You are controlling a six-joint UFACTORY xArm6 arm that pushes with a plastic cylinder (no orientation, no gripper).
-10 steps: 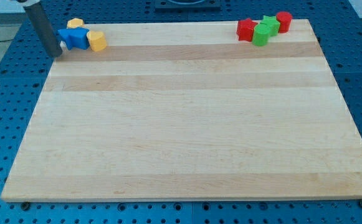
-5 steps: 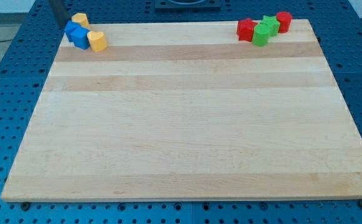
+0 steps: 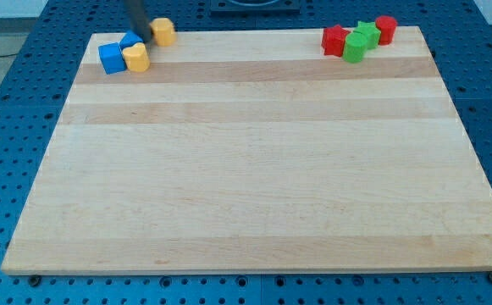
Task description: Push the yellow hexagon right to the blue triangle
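Note:
A yellow block (image 3: 163, 31), the hexagon as far as I can make out, lies at the board's top edge. My tip (image 3: 143, 36) stands just to its left, touching or nearly touching it. A small blue block (image 3: 129, 41), partly hidden by the rod, lies just left of the tip. A blue cube (image 3: 110, 58) and a second yellow block (image 3: 135, 58) lie side by side below it, near the board's top left corner.
At the top right corner of the wooden board (image 3: 254, 169) sits a cluster: a red star (image 3: 336, 39), a green block (image 3: 354, 47), a green star (image 3: 366, 34) and a red cylinder (image 3: 386, 29). A blue pegboard surrounds the board.
The rod has swept from the board's left edge up and to the right along the top edge. The upper yellow block has slid right, away from the blue cube, which shifted slightly; the small blue block has moved well to the right too.

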